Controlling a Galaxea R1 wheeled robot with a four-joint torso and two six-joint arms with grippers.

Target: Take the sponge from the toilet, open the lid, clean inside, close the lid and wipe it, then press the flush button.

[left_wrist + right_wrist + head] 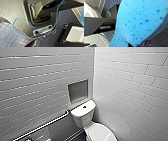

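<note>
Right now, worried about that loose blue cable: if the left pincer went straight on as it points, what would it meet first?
Probably the robot's own grey base, near the port panel where the blue cable loops; blue-tiled floor lies beside it. Depth is unclear.

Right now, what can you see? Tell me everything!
toilet: one, white, in the corner where the walls meet
lid: one, white, shut over the bowl
flush button: one, dark, middle of the tank top
sponge: one, blue with darker specks, up off the floor at the right arm
grab bar: one, silver, on the wall beside the toilet
niche: one, grey, in the wall above the tank
walls: two, pale tiles
floor: dark blue small tiles
robot base: one, grey, over the floor
cable: one, blue, looping across the base
</note>
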